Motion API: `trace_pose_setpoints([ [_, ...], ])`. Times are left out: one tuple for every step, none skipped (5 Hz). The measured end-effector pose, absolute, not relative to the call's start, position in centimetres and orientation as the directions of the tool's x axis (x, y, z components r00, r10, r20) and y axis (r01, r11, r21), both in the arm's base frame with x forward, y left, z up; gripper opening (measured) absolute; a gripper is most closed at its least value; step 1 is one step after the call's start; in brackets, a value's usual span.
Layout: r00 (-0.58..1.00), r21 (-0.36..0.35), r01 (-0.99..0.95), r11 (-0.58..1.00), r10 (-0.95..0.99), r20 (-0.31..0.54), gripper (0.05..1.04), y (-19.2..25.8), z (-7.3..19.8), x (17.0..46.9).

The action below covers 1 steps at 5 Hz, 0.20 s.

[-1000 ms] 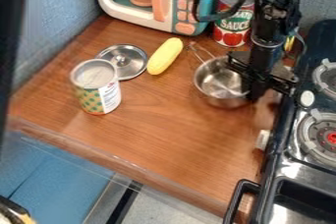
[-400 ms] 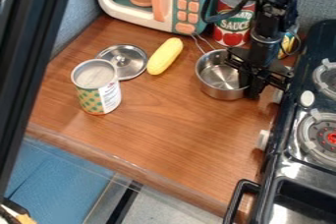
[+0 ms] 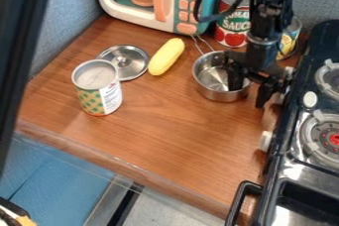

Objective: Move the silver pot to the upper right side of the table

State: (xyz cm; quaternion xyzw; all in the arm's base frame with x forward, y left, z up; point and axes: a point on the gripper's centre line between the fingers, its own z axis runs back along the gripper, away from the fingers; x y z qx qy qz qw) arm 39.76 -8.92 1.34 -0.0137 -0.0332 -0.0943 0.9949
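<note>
The gripper (image 3: pixel 249 96) hangs over the right side of the silver pot (image 3: pixel 213 87). Its fingers are spread: one dips inside the pot, the other is beyond the rim on the right. The pot is upright on the wooden table, right of the yellow corn, with its wire handle pointing up and left toward the toy microwave. The gripper hides part of the pot's right rim.
Left of the pot lie the corn (image 3: pixel 166 57) and a metal lid (image 3: pixel 124 62), near an opened can (image 3: pixel 97 87). Behind stand a toy microwave (image 3: pixel 187 3), a tomato sauce can (image 3: pixel 231 27) and a yellow-labelled can (image 3: pixel 289 40). The stove (image 3: pixel 301 121) borders the right.
Over the last second the pot has shifted slightly up and left and its handle has swung. The gripper's fingers, together at the rim before, have opened apart.
</note>
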Motion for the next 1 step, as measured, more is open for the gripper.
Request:
trace_pose_setpoints([
  [0.981,-0.042,0.145,0.989,-0.138,0.138,1.008,-8.00,4.62,39.84],
])
